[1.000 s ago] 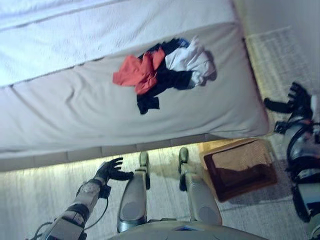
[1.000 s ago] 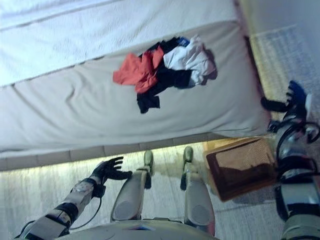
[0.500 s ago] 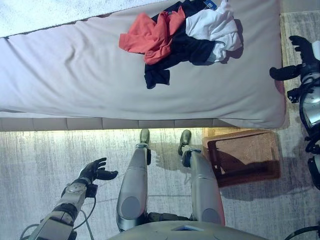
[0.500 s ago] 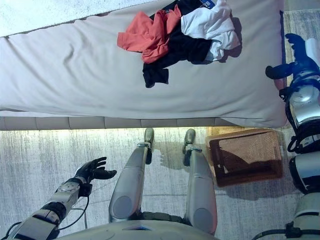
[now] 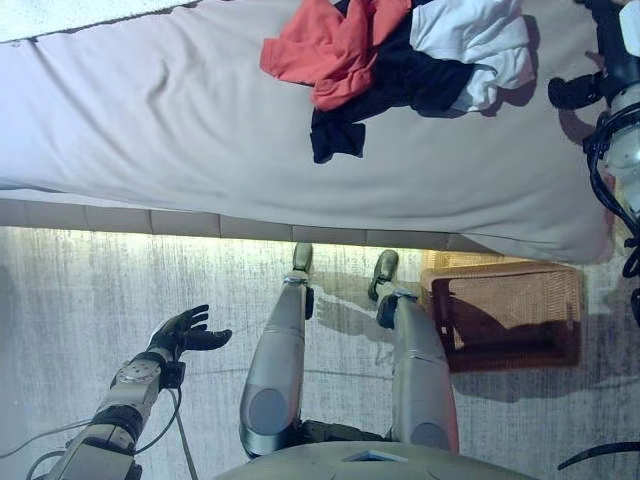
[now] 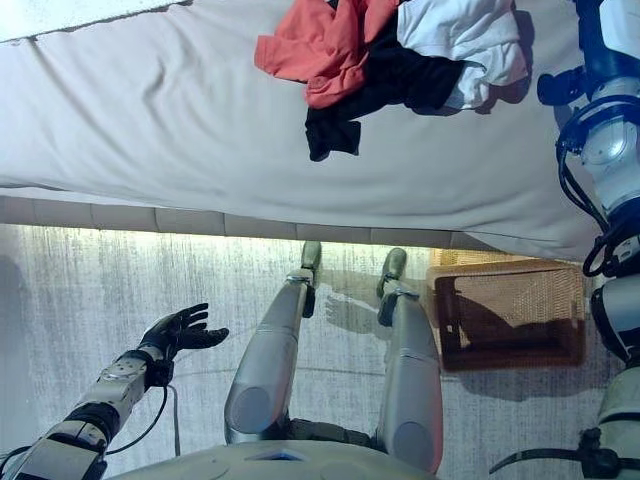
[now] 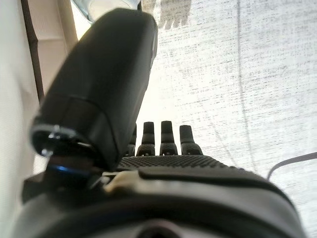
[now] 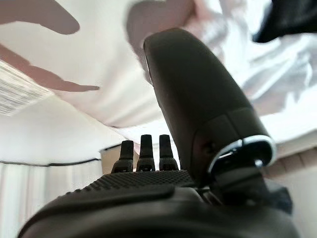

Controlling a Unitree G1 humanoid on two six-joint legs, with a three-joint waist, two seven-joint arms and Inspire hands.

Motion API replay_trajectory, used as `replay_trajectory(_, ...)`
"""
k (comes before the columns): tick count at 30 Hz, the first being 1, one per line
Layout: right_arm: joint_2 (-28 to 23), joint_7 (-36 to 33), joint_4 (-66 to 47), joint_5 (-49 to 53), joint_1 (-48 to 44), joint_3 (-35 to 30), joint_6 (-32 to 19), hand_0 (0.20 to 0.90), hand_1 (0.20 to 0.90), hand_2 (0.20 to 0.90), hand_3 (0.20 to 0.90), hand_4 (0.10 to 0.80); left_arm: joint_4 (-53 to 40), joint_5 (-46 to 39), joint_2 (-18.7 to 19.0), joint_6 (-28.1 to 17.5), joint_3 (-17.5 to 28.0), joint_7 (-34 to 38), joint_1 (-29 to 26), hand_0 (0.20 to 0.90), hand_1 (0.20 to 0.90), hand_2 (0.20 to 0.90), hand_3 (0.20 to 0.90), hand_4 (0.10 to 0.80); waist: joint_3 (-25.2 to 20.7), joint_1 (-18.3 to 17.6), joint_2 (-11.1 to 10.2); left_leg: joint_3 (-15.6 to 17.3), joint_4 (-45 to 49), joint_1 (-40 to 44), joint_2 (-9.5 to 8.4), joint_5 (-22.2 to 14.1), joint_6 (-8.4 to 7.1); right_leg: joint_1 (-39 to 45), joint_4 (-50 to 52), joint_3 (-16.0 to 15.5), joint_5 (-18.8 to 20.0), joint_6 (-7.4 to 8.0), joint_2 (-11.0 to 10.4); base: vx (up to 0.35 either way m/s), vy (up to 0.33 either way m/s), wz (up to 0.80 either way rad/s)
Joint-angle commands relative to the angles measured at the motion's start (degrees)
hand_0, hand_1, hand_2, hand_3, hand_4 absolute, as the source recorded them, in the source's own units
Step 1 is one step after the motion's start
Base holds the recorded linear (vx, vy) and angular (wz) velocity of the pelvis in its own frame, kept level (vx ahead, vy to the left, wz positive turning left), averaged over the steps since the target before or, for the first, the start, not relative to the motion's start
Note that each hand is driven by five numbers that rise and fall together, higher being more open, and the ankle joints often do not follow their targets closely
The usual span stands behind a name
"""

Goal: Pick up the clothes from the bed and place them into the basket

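The right hand [image 5: 588, 78] has come up over the bed's corner, fingers straight and loose, holding nothing. Just beside it lies the pile of clothes [image 5: 400, 62]: the white garment [image 5: 475, 35] nearest, the black piece [image 5: 400, 85] next, the red shirt [image 5: 335, 45] farthest. All rest on the grey mattress [image 5: 150, 120]. Well below the hand, the wicker basket [image 5: 510, 318] stands on the carpet [image 5: 120, 290]. The left hand [image 5: 185, 330] hangs open above that carpet, far from the pile.
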Motion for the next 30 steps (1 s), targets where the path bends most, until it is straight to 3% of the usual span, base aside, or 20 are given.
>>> replay_trajectory(1, -3.94, -6.11, -3.47, 3.87, -1.42, 0.06, -2.12, 0.900, 0.900, 0.900, 0.900, 0.800, 0.48, -1.08, 4.04, -1.09, 0.43, 0.25, 8.60, 0.900, 0.900, 0.900, 0.900, 0.800, -6.46, -0.21, 1.71, 3.26, -5.68, -0.34, -0.18, 4.57, 1.90, 3.16, -1.20, -1.08, -2.95, -0.15, 3.07, 0.050, -0.017, 0.03)
replay_trajectory(6, -3.00, -5.21, -1.45, 5.41, -1.59, -1.44, -5.74, 0.900, 0.900, 0.900, 0.900, 0.800, 0.89, -1.29, 4.27, -1.87, 0.83, -0.05, 8.62, 0.900, 0.900, 0.900, 0.900, 0.800, -6.46, 0.82, 2.30, 2.93, -5.43, -0.36, -0.16, 5.12, 1.70, 4.10, -1.21, -2.25, -2.95, -0.30, 2.37, 0.085, -0.039, 0.01)
replay_trajectory(12, -1.31, -1.83, -0.60, 11.64, -7.86, 1.38, -4.52, 0.900, 0.900, 0.900, 0.900, 0.800, 2.25, -2.56, 5.51, -2.11, 1.23, -0.04, 6.92, 0.900, 0.900, 0.900, 0.900, 0.800, -5.55, 1.62, 3.08, 1.77, -6.93, -3.99, -0.34, 7.47, 1.81, -0.31, 0.15, -1.99, -2.78, -0.57, 2.82, 0.012, -0.029, 0.01)
replay_trajectory(20, 0.61, 0.46, -1.18, 15.44, -7.10, 1.46, -0.74, 0.900, 0.900, 0.900, 0.900, 0.800, 2.60, -4.04, 6.65, -1.70, 2.32, 2.62, 5.65, 0.900, 0.900, 0.900, 0.900, 0.800, -4.54, 1.61, 2.93, 0.57, -6.08, -9.31, 0.21, 8.29, 2.01, -5.84, 3.27, -1.41, -3.51, -1.23, 2.79, -0.010, -0.024, 0.06)
replay_trajectory(28, 1.72, 5.06, -0.09, 19.13, -9.39, 1.63, -0.88, 0.900, 0.900, 0.900, 0.900, 0.800, -1.29, -5.97, 7.12, 1.20, 0.85, 5.78, 4.02, 0.900, 0.900, 0.900, 0.900, 0.800, -3.31, 1.58, 3.64, 0.28, -5.34, -12.52, -0.38, 8.53, 2.21, -9.05, 3.96, -1.19, -3.05, -1.19, 2.21, -0.038, 0.002, 0.03)
replay_trajectory(30, 1.46, 6.30, -0.47, 20.52, -9.64, 1.70, -1.46, 0.749, 0.749, 0.749, 0.724, 0.624, -1.96, -6.15, 7.20, 1.20, 0.84, 5.66, 4.45, 0.900, 0.900, 0.900, 0.900, 0.800, -2.94, 1.49, 3.98, 0.27, -5.54, -12.67, -0.48, 8.65, 2.13, -9.23, 3.73, -1.00, -3.06, -1.27, 2.29, -0.035, 0.020, 0.06)
